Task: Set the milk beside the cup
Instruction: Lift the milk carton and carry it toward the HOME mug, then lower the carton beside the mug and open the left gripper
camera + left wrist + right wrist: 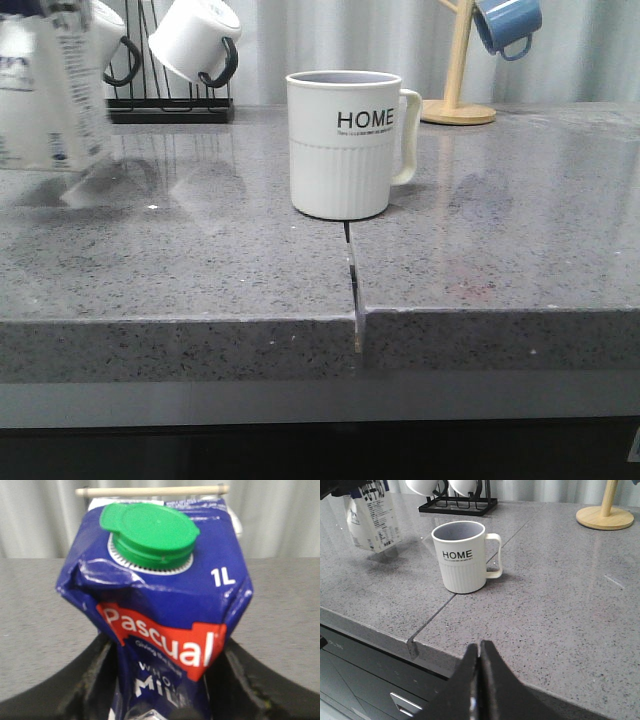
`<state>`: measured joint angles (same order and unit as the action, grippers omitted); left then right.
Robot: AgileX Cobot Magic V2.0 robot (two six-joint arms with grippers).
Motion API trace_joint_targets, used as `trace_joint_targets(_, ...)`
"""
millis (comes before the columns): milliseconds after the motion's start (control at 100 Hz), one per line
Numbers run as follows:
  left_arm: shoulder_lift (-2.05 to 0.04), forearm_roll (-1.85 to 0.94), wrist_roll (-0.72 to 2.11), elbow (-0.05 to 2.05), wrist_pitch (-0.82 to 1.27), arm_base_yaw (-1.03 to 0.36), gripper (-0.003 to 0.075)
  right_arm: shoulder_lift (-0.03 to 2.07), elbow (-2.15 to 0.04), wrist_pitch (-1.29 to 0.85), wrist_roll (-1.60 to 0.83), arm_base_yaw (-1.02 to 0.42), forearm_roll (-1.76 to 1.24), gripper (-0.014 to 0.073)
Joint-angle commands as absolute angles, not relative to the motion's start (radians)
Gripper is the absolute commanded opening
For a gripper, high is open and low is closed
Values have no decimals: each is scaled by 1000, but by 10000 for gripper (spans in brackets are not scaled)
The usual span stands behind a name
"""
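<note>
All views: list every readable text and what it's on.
"HOME": white ceramic mug, black letters; the line beneath is too small to read.
"Pascual": red banner on the blue-topped milk carton, held between the left gripper fingers.
"1L": carton shoulder.
"WHO… MIL…": carton front, partly cut off.
Carton side print: blurred, unreadable.

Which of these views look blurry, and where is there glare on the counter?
Front view: the milk at the left edge is smeared by motion, the cup sharp; pale reflections streak the counter beneath the carton. Left wrist view: lower lettering soft. Right wrist view: mostly sharp.
</note>
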<state>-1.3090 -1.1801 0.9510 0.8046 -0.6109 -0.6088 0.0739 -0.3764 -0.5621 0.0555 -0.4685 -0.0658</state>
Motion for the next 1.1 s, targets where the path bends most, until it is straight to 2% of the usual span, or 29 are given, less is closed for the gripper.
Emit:
trace_joint_targets(0,-1281,-1175,965,848,-726,-685,50,85,-400,-489,50,-467,-59,-5)
trace_joint_targets(230,-1385,-1179,947,930,-737,-819,50,85,-400,-489,50,-467,-59,-5)
trace_joint_targets(660,-1503,-1216,874,994,-710,-877,57,85,-400,-489,50,-467,-59,-5)
trace_joint_targets(730,-1503,-1219,876,994,-658,-877,123,85,-400,-489,50,-467,-59,-5)
trace_joint_targets(770,-1503,-1219,876,992,-651,-877,197,85,-400,-489,50,-467,-59,-5)
trace_joint_targets(870,-1503,-1221,876,990,-646,-877,455,85,-400,-489,50,-467,-59,-5)
trace_joint_targets(910,-1503,-1230,876,990,-646,-877,594,85,-400,-489,50,-467,-59,-5)
trace_joint_targets(970,-1503,-1246,876,988,-646,-877,709,85,-400,-489,50,-467,-59,-5)
trace_joint_targets(1000,-1501,-1247,878,986,-646,-877,717,85,-400,-489,50,-467,-59,-5)
trace_joint_targets(1090,-1482,-1248,880,959,-646,-879,650,85,-400,-489,50,-467,-59,-5)
